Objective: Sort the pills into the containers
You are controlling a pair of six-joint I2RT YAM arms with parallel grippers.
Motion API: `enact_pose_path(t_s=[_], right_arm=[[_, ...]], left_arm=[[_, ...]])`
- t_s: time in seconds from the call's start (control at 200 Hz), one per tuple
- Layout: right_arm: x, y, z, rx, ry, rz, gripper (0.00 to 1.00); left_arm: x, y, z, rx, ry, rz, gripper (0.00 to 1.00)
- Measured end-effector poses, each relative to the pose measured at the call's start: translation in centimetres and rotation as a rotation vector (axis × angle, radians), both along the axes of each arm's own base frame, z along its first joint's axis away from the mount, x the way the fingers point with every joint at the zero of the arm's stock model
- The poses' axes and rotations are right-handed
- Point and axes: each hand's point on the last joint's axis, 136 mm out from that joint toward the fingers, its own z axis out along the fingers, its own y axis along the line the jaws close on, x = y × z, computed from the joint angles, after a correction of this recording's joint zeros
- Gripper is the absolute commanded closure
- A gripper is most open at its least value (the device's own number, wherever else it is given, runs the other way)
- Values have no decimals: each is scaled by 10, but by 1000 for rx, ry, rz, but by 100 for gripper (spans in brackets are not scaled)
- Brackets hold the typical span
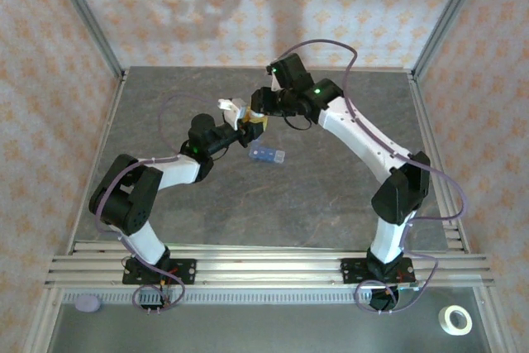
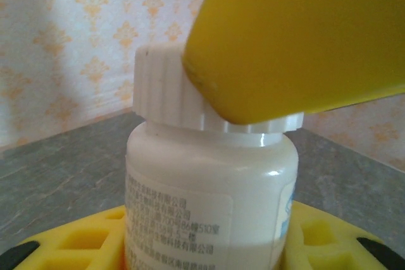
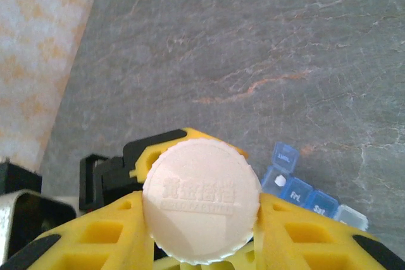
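From where I stand the sorting has barely begun. Both arms meet over the middle of the worktop (image 3: pixel 253 61). The left end effector (image 2: pixel 209 245) is clamped around the body of the white bottle (image 2: pixel 209 181) and holds it upright. The right end effector (image 3: pixel 201 219) comes in from above with its yellow fingers (image 3: pixel 304 232) pressed on either side of the ribbed cap (image 3: pixel 201 200). The cap is still seated on the neck with no gap that I can make out, so I judge the step in hand to be the unscrewing. The blue organiser (image 3: pixel 310 194) lies flat on the worktop, just near and to the right of the two end effectors, and neither of them touches it. Its end lid (image 3: pixel 285 155) stands open, and a small white pill (image 3: pixel 280 181), or something much like one, sits in that compartment. The neighbouring lids, marked Fri and Sat, look closed. At best one compartment has been served, though I cannot tell what the closed ones hold. What is left, as I read it, is nearly everything. The cap has to come off, the pills have to come out of the bottle, the other lids have to be opened, and each compartment has to be filled in turn.
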Motion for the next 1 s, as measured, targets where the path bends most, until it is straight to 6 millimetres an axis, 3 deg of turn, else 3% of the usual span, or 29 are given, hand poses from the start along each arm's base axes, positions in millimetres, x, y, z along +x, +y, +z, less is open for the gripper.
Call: enact_pose_path(t_s=[0.09,0.2,0.27,0.43,0.566,0.746,0.856,1.001], right_arm=[[3,1,3,12,-7,-35,52],[3,-1,12,15,-16,-34,27],[5,-6,16,26,-12,-22,20],[7,-28,37,26,-36,39,18],[-4,-46,63,15,-82,135,17],[-21,-42,93,3,-145,297,16],[-21,-36,92,-12,-144,350,16],[-14,-31,68,-47,-86,380,18]], left_arm=[[2,2,2,1,-11,21,100],[3,1,11,-12,-48,28,100],[3,2,20,-27,-83,30,100],[0,-1,23,-32,-96,14,100],[-5,-6,23,-38,-91,-24,100],[-13,-15,31,-63,-83,-100,100],[-15,-19,38,-79,-85,-136,100],[-19,-23,41,-93,-77,-168,100]])
